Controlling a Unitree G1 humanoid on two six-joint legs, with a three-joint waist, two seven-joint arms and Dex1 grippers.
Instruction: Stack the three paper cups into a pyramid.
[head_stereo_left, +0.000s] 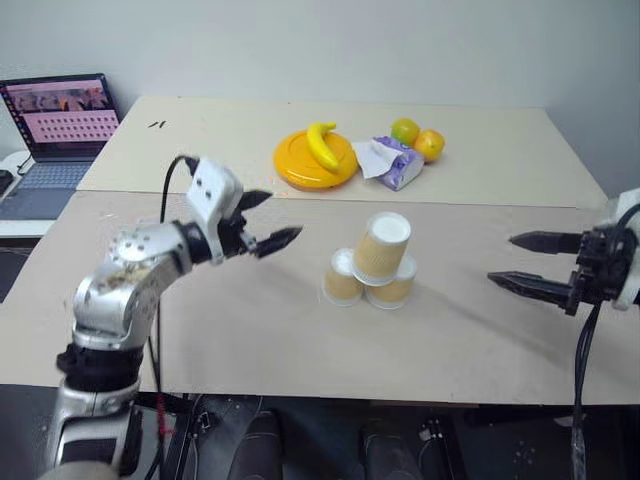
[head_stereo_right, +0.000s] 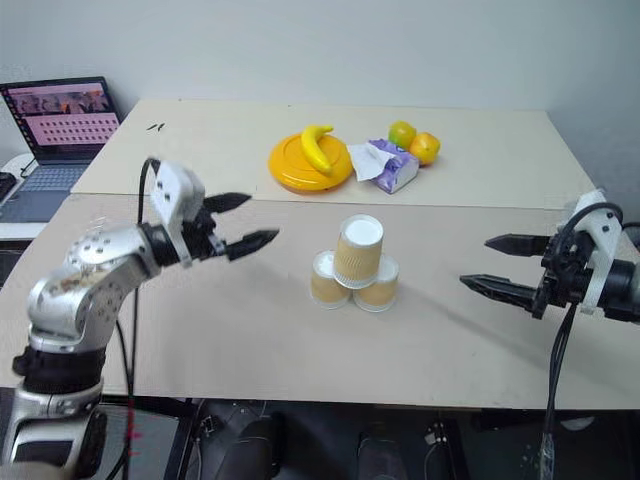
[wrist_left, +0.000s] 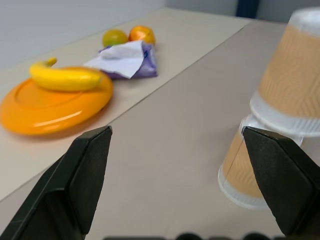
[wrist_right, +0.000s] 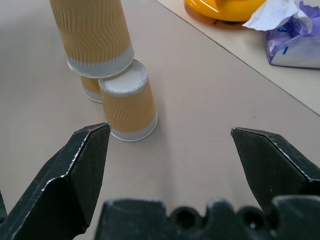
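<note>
Left eye view: the pyramid (head_stereo_left: 371, 264) stands complete near the middle of the near table (head_stereo_left: 250, 330), two cups upside down side by side as base, the third cup (head_stereo_left: 381, 247) upside down on top, bridging them. The left gripper (head_stereo_left: 262, 220) hangs above the table to the left of the stack, apart from it, fingers spread and empty. The right gripper (head_stereo_left: 520, 261) sits well off to the right of the stack, fingers likewise spread, holding nothing. On the far table lie a yellow plate (head_stereo_left: 300, 165) with a banana (head_stereo_left: 321, 145), a tissue pack (head_stereo_left: 392, 164) and two fruits (head_stereo_left: 418, 138) (one greenish, one orange). A laptop (head_stereo_left: 58, 135) stands at far left.

Right eye view: same arrangement; the stack lies between the two grippers, touching neither.

Left wrist view: between the parted black fingers (wrist_left: 75, 185), bare tabletop; the top cup and one base cup (wrist_left: 240, 172) appear beside one finger, not between them.

Right wrist view: fingers (wrist_right: 75, 175) wide apart; the nearest base cup (wrist_right: 129, 107) stands just beyond one fingertip, clear of contact.
</note>
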